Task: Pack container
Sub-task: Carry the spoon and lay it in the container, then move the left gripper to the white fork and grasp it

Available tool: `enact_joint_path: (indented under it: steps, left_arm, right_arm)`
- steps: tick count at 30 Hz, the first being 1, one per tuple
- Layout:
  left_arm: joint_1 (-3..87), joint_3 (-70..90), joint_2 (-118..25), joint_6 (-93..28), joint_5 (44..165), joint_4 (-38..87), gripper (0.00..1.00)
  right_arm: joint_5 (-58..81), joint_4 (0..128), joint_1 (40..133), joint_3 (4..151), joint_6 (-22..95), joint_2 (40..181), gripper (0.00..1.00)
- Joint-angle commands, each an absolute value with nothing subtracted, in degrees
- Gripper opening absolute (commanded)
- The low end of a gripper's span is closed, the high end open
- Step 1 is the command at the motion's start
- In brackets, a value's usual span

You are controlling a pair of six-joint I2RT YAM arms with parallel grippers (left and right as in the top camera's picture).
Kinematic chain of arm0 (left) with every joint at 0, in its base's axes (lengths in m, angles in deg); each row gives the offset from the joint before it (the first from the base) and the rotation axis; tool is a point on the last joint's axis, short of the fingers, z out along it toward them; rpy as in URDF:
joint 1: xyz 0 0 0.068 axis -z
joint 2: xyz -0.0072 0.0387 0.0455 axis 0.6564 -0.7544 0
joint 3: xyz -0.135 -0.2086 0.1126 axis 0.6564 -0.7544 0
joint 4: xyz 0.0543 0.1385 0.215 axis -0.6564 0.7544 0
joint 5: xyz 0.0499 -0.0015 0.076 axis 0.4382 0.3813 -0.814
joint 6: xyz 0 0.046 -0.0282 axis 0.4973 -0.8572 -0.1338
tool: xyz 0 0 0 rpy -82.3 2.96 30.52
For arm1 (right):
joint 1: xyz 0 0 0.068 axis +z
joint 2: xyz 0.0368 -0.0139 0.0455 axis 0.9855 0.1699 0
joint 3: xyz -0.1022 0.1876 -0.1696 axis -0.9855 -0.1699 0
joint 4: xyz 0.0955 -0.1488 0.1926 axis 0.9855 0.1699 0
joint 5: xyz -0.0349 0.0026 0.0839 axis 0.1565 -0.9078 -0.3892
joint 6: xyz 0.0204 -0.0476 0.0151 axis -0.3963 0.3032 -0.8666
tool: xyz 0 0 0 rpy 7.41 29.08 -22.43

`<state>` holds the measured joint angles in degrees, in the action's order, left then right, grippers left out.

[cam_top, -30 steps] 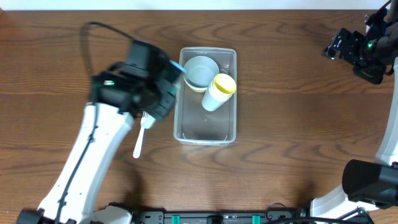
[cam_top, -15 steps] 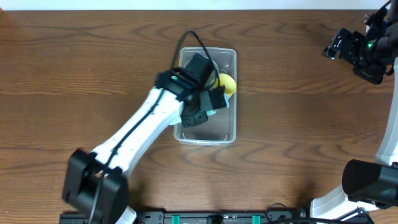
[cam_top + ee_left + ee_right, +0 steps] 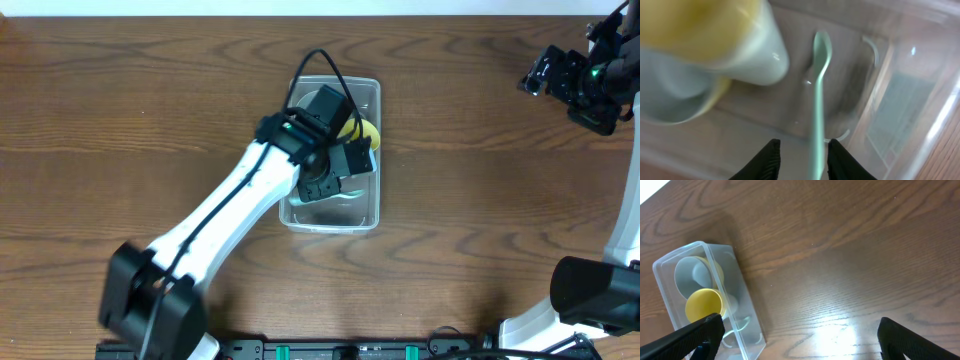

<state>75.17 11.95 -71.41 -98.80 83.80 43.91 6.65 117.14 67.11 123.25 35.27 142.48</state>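
overhead: brown wood table (image 3: 480,150) w/ clear container (image 3: 366,216)

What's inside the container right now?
The container holds a pale bowl, a yellow cup against it, and a pale spoon between the left claw's parted fingers. Overhead, the left arm covers most of the interior.

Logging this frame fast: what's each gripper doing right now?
Left gripper: open, pale green spoon loose between its fingers.
Right gripper: open wide, holding nothing.
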Motion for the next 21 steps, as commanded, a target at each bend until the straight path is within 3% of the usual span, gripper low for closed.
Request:
enact_joint_path:
  steps: [1,9,16,21]
  left_arm:
    - [75.17,14.55,-64.78,-96.92,83.91,44.05,0.34]
    - [69.43,14.53,-57.09,-77.2,75.28,48.92,0.35]
    - [52.31,7.6,-60.43,-51.81,74.51,54.12,0.35]
    - [44.53,-1.01,-65.07,-47.44,75.12,51.43,0.4]
  right_arm:
    - [6.28,117.23,66.79,123.03,34.49,142.66,0.99]
    - [6.28,117.23,66.79,123.03,34.51,142.66,0.99]
    - [6.28,117.23,66.79,123.03,34.49,142.66,0.99]
    - [6.28,117.23,66.79,123.03,34.49,142.66,0.99]
